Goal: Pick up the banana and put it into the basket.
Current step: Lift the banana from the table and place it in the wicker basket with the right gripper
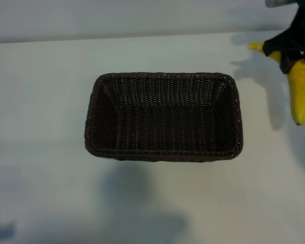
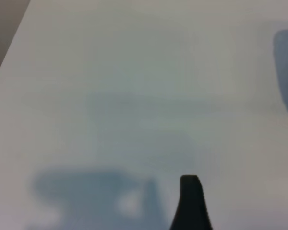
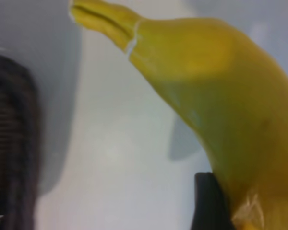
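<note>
On the plain white worktop (image 1: 46, 101) sits the rectangular dark brown wicker basket (image 1: 163, 117); to its right, the black right claw (image 1: 291, 48) grips the curved bright yellow banana (image 1: 300, 91) above the surface.

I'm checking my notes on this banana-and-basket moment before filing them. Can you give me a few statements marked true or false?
1. The banana lies inside the basket. False: it is held to the basket's right, outside it.
2. The right gripper grips the banana. True.
3. The basket holds nothing. True.
4. The basket is tipped on its side. False: it sits upright, open side up.
5. The banana's stem is split. True.
</note>
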Available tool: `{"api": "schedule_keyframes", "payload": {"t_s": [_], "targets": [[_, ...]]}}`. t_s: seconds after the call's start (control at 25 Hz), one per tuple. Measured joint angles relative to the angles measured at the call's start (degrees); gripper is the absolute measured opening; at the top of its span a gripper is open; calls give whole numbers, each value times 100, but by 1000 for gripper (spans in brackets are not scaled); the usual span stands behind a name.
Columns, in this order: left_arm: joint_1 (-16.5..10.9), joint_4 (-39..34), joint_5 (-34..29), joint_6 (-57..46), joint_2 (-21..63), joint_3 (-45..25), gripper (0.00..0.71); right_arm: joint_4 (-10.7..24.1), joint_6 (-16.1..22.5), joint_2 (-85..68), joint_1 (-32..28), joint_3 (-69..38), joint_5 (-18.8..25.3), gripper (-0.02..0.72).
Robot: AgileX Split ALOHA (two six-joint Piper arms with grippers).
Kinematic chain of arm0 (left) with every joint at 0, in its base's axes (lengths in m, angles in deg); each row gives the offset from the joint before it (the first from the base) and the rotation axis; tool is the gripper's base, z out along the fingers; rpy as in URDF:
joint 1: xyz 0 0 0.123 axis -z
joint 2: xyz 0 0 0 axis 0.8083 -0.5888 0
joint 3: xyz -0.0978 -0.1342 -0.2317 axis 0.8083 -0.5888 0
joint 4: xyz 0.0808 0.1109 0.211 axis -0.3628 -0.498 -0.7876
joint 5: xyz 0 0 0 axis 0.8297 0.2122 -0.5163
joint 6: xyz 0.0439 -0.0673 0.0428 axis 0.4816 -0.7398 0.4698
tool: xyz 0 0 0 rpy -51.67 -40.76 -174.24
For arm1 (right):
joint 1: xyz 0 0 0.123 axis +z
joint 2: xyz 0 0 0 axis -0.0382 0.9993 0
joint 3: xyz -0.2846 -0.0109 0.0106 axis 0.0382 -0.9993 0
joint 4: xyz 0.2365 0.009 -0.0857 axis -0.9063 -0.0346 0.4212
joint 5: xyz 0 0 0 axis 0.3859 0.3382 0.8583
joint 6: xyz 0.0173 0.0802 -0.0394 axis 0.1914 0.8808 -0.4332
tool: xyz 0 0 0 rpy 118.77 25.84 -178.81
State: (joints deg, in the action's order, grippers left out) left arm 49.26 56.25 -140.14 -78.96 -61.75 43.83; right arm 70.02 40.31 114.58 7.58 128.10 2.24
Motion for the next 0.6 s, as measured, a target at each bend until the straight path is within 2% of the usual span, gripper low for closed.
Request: {"api": "schedule_keyframes", "payload": {"t_s": [0.12,0.2,0.44,0.6], "targets": [[0,0,0,0,0,0,562,-41,-343,0,316,38,7,434],[0,0,0,0,0,0,562,1,-735,0,597,38,13,434],[0,0,0,0,0,0,562,491,-1974,0,1493,38,24,434],[0,0,0,0,0,0,562,531,-2311,0,1975,38,-34,434]]}}
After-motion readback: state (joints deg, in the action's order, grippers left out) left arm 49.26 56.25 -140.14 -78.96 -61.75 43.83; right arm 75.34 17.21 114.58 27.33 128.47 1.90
